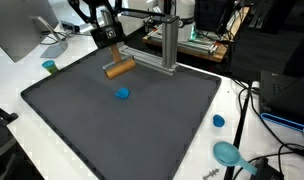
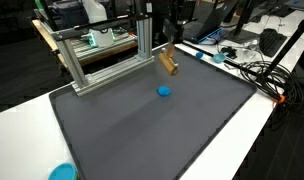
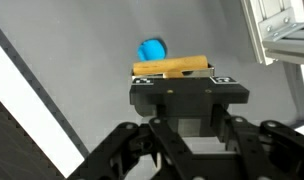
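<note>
Over grey mat (image 1: 142, 130), pincer (image 3: 182, 84) grips wooden cylinder's handle; blue disc (image 3: 152, 49) near.

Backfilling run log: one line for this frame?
end effector: shut on wooden cylinder's handle | blue piece: on dark mat, apart

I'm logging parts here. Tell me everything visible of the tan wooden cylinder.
The tan wooden cylinder is a short, smooth, light brown rod, seemingly plain wood. It hangs roughly level below the jaws of the black gripper, which are shut on its handle. It is near the aluminium frame, over the dark grey mat; it is held well clear of the mat.
</note>
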